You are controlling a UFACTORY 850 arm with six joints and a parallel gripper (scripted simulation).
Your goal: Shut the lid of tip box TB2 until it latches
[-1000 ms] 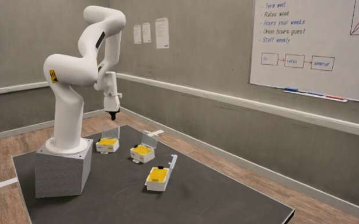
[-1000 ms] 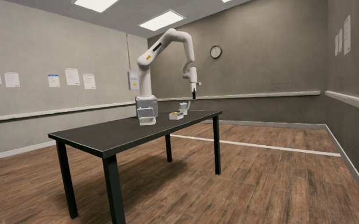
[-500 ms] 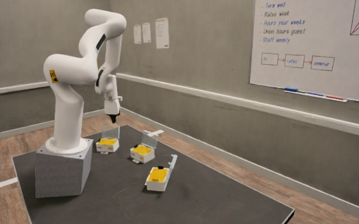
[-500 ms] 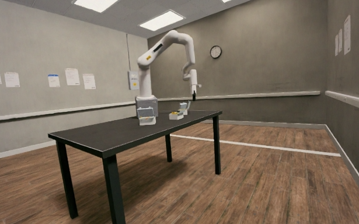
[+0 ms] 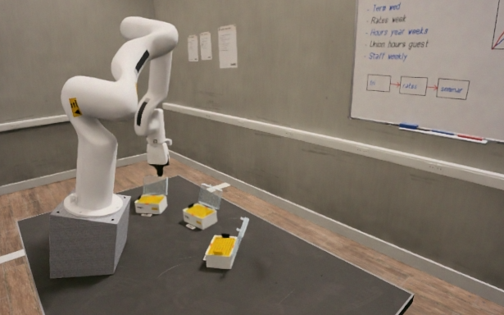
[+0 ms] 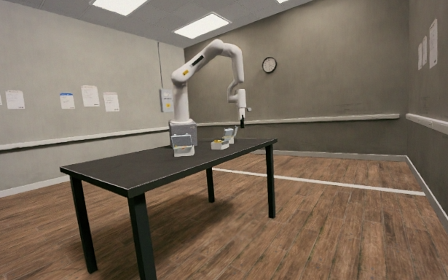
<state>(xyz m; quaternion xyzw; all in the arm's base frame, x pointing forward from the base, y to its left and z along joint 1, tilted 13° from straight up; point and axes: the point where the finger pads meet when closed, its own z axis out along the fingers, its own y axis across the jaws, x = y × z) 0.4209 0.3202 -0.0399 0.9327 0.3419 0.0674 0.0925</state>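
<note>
Three white tip boxes with yellow racks stand on the black table, all with lids open. The far box [image 5: 151,203] has its clear lid [image 5: 155,185] upright. The middle box [image 5: 200,215] and the near box [image 5: 220,251] have their lids raised too. I cannot read which one is TB2. My gripper [image 5: 160,170] points down, shut and empty, just above the top edge of the far box's lid and apart from it. In the exterior view the gripper [image 6: 242,123] hangs above and a little right of the far box [image 6: 229,136].
The arm's grey pedestal [image 5: 87,235] stands at the table's far left corner, close to the far box. The table's right edge [image 5: 300,235] runs along the whiteboard wall. In the exterior view the near box [image 6: 183,149] stands in front of the pedestal.
</note>
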